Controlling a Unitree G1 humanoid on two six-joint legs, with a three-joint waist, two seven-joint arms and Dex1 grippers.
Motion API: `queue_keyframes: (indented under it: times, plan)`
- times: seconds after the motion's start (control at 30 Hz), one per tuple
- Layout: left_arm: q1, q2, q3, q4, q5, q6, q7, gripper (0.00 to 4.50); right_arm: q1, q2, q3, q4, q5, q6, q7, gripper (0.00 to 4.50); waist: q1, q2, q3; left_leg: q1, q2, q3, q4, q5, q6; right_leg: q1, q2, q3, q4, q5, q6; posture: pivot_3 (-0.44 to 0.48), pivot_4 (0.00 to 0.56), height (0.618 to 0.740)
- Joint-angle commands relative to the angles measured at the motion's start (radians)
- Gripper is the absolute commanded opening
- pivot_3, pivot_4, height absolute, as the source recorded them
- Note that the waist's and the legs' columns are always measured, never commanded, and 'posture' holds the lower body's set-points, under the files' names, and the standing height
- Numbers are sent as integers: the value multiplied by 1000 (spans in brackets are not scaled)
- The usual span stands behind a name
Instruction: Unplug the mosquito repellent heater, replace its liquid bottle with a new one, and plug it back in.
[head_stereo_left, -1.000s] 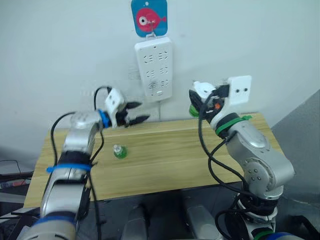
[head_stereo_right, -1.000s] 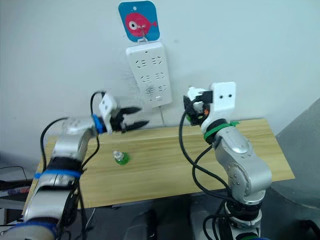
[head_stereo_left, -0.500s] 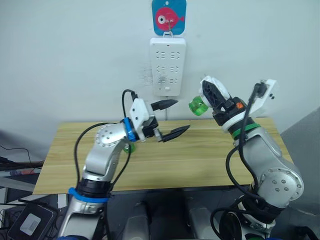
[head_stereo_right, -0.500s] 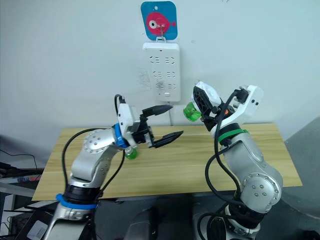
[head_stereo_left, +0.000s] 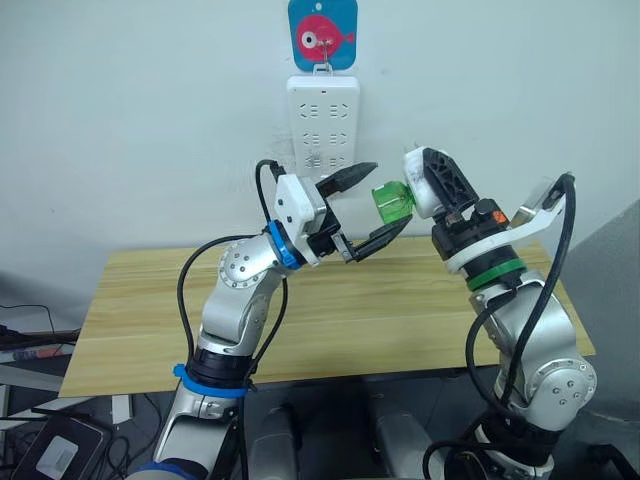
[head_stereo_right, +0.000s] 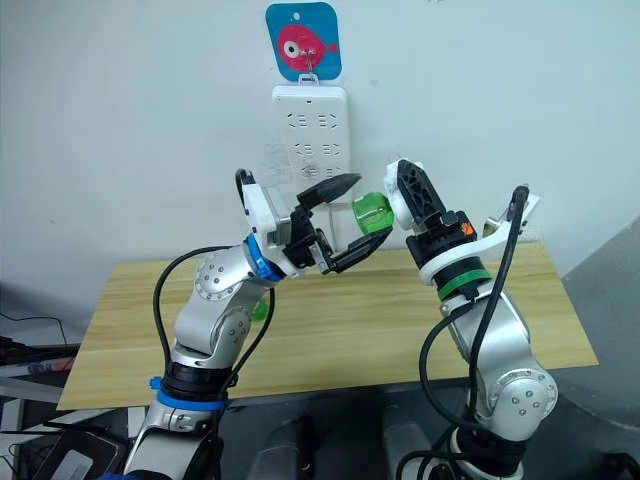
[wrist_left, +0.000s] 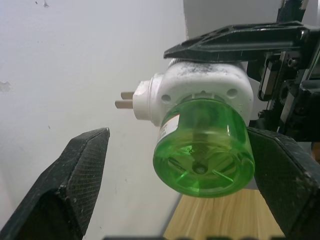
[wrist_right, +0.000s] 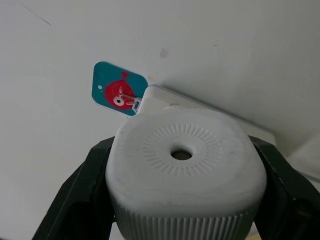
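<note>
My right gripper (head_stereo_left: 436, 183) is shut on the mosquito repellent heater (head_stereo_left: 418, 186), a white rounded unit held in the air in front of the wall. Its green liquid bottle (head_stereo_left: 392, 204) points toward my left arm. The left wrist view shows the bottle (wrist_left: 202, 150) end-on, with the heater's two prongs (wrist_left: 124, 99) sticking out sideways. My left gripper (head_stereo_left: 386, 197) is open, one finger (wrist_left: 65, 185) well clear of the bottle, the other (wrist_left: 285, 175) close beside it. A second green bottle (head_stereo_right: 262, 307) peeks out behind my left arm on the table.
A long white power strip (head_stereo_left: 323, 125) hangs on the wall under a blue tag with a red fish (head_stereo_left: 322, 35), just behind both grippers. The wooden table (head_stereo_left: 400, 310) lies below, with its front edge towards me.
The camera view has shifted. My left gripper rose from near the table and now straddles the bottle on the heater. The right gripper turned the heater so its bottle faces the left gripper.
</note>
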Motion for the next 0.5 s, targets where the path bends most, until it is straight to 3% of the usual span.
queue_keyframes:
  times: [0.03,0.17,0.27,0.43,0.5]
  plan:
    - [12,14,0,-52,-31,-6,-11,4500,9,-24,42,-32,47,-59,-15,3011,0,0,0,0,0,0,0,0,0,0,0,0,0,0,0,-126,197,740]
    - [2,22,-3,-44,-44,1,-18,4500,11,-63,71,-33,64,-101,-22,3011,1,0,0,0,0,0,0,0,0,0,0,0,0,0,0,-123,196,740]
    - [-6,32,-7,-38,-53,5,-35,3868,13,-87,91,-33,70,-126,-24,3011,2,0,0,0,0,0,0,0,0,0,0,0,0,0,0,-124,197,740]
    - [-8,43,-15,-34,-69,21,-53,2302,13,-118,119,-34,79,-159,-24,3011,2,0,0,0,0,0,0,0,0,0,0,0,0,0,0,-126,194,740]
    - [-8,44,-15,-34,-71,24,-53,2290,14,-132,128,-34,86,-165,-22,3011,3,0,0,0,0,0,0,0,0,0,0,0,0,0,0,-126,194,740]
